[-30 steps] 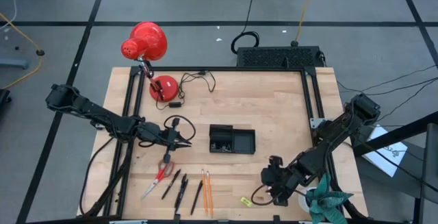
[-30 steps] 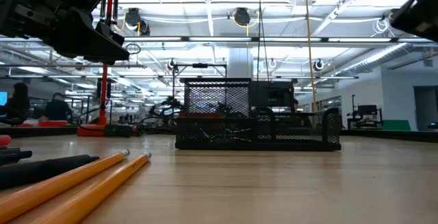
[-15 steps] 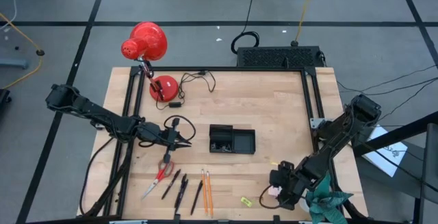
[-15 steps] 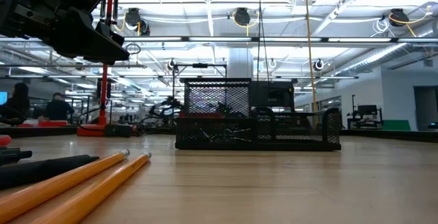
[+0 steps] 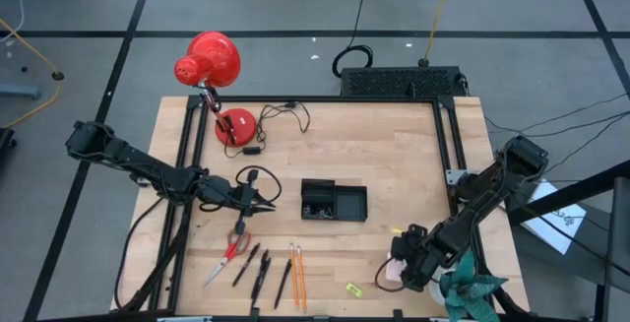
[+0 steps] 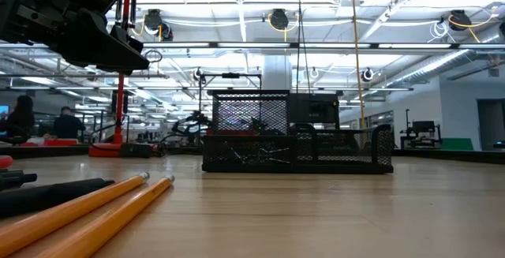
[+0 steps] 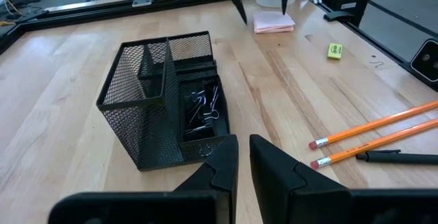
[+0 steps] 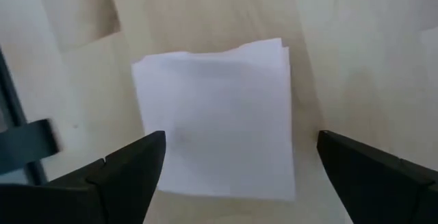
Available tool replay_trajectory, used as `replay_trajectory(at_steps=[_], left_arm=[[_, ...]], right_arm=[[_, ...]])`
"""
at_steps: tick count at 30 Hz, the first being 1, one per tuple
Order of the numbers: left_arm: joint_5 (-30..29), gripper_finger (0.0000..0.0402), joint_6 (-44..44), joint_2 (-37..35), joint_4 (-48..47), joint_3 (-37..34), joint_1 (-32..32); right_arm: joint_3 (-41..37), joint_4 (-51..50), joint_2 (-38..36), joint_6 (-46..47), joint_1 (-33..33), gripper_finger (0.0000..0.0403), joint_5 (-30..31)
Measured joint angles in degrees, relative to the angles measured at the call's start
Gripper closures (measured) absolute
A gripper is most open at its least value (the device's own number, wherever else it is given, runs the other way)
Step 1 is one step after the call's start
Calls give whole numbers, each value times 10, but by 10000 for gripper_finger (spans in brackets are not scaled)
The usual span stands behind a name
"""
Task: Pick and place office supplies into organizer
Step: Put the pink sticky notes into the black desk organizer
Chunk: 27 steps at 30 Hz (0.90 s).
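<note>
Wooden desk [image 5: 394, 155] carries all items. Black mesh organizer [image 5: 334, 201] sits near desk centre, binder clips [image 7: 200, 111] lying in one compartment. Left end effector [image 5: 264, 204] hangs just left of the organizer, fingers nearly closed, holding nothing. Right end effector [image 5: 398, 266] at the near right desk corner, fingers spread wide directly over the sticky-note pad [image 8: 215, 118], not touching it. Scissors [image 5: 228, 253], pens [image 5: 258, 268], two pencils [image 5: 297, 273] lie along the near edge; small yellow piece [image 5: 352, 289] beside them.

A robotics lab: strip-lit ceiling [image 6: 260, 29], benches, seated people [image 6: 20, 116] beyond.
</note>
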Motion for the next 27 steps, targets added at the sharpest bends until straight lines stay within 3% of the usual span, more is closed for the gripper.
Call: replay_trajectory(at_steps=[7, 13, 20, 27], left_arm=[[0, 355, 0, 0, 0, 0, 0], [0, 355, 0, 0, 0, 0, 0], [0, 355, 0, 0, 0, 0, 0], [0, 355, 0, 0, 0, 0, 0]], right_arm=[[-51, 51, -4, 7, 0, 31, 13], [-64, 63, -3, 2, 2, 76, 47], [-83, 96, -2, -9, 1, 167, 62], [-93, 117, -2, -25, 0, 309, 57]])
